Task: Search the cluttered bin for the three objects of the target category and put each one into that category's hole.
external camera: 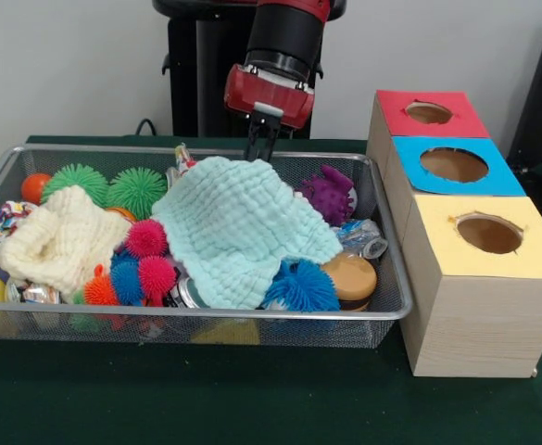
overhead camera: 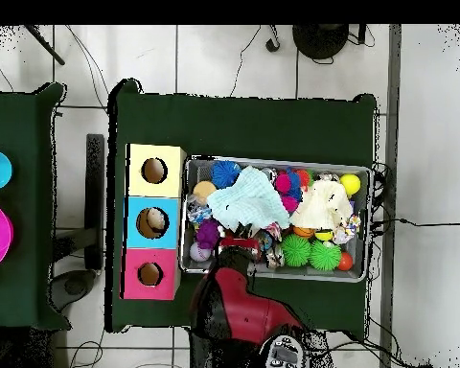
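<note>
Wire bin [external camera: 386, 311] on a green table [external camera: 252, 399], packed full. The gripper [external camera: 259, 146] hangs at the bin's far rim, its dark tips down at the far edge of the mint cloth [external camera: 238, 227]; whether they are apart or together cannot be told.

Count in the front view:
- 2 cloths: the mint one draped over the middle, a cream one [external camera: 62, 239] at the left.
- 2 green spiky balls [external camera: 136, 188] side by side at the far left.
- 2 pink spiky balls [external camera: 146, 238] just left of the mint cloth.
- 1 blue spiky ball [external camera: 303, 286] at the near right, another blue one beside the pink pair.
- 1 purple spiky toy [external camera: 329, 193] at the far right.
- 1 tan lid [external camera: 352, 274] by the near right corner.

Right of the bin, 3 boxes in a row, each with 1 hole on top: red box [external camera: 428, 113] farthest, blue box [external camera: 454, 165] in the middle, yellow box [external camera: 489, 236] nearest. No writing is readable anywhere.
</note>
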Robot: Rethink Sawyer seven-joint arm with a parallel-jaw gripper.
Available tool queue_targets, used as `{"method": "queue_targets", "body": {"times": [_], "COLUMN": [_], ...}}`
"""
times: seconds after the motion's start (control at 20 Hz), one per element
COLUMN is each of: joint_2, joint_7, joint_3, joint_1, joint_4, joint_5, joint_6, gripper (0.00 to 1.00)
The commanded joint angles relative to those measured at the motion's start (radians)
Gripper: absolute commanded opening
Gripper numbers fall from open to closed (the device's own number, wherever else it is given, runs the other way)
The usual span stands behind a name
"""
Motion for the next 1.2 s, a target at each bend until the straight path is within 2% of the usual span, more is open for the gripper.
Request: {"method": "queue_targets", "body": {"times": [0.05, 0.45, 0.85, 1.0, 1.2], "joint_2": [-0.102, -0.140, -0.179, -0.246, -0.347], "joint_7": [0.160, 0.164, 0.177, 0.180, 0.178], "joint_3": [0.044, 0.036, -0.004, -0.053, -0.116], "joint_1": [0.011, 0.021, 0.067, 0.118, 0.192], "joint_4": [-0.058, -0.033, 0.012, 0.069, 0.129], "joint_5": [0.037, 0.022, 0.054, 0.089, 0.128], "joint_6": [0.126, 0.161, 0.183, 0.250, 0.400], "gripper": [0.00, 0.00, 0.00, 0.00, 0.00]}}
